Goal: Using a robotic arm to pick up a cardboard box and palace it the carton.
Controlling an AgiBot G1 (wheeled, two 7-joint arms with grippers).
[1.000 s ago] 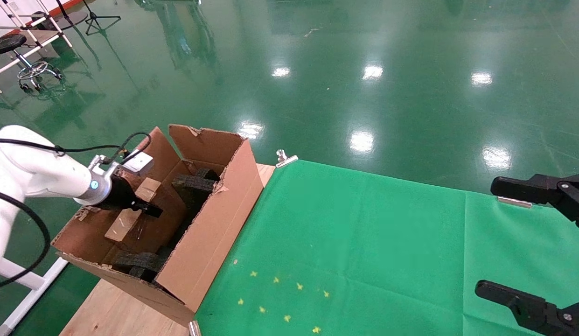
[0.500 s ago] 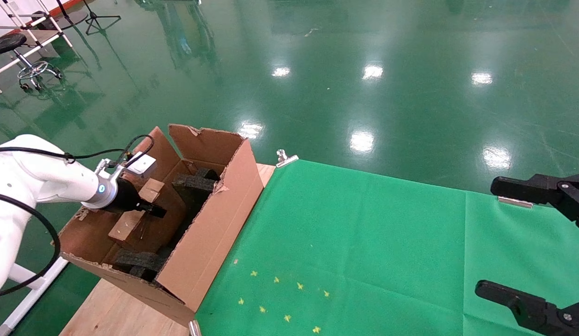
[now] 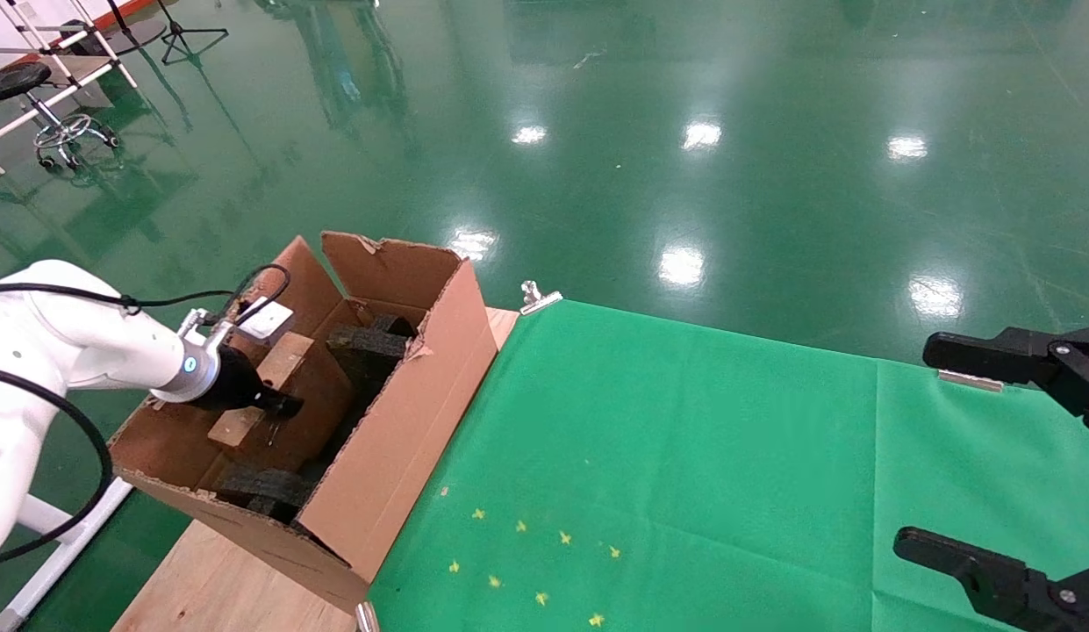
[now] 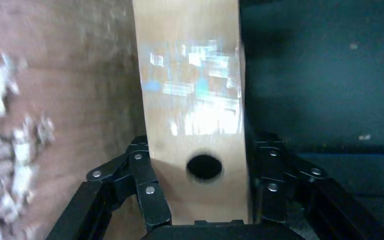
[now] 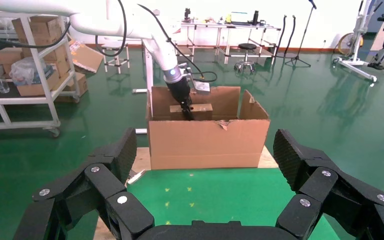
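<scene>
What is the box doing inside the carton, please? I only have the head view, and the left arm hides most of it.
Observer: The left gripper is opening around the cardboard box, one finger on each side.
Operator: Which face points at the wrist?
Observer: The narrow edge with a round hole.
Operator: And the right gripper?
Observer: The right gripper is open over the green cloth, facing the carton.

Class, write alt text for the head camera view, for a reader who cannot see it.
The left gripper of the white robotic arm is releasing a small cardboard box down inside a large tan carton, beside black foam blocks. The carton stands at the left end of a table with a green cloth; the open right gripper waits at the right.
</scene>
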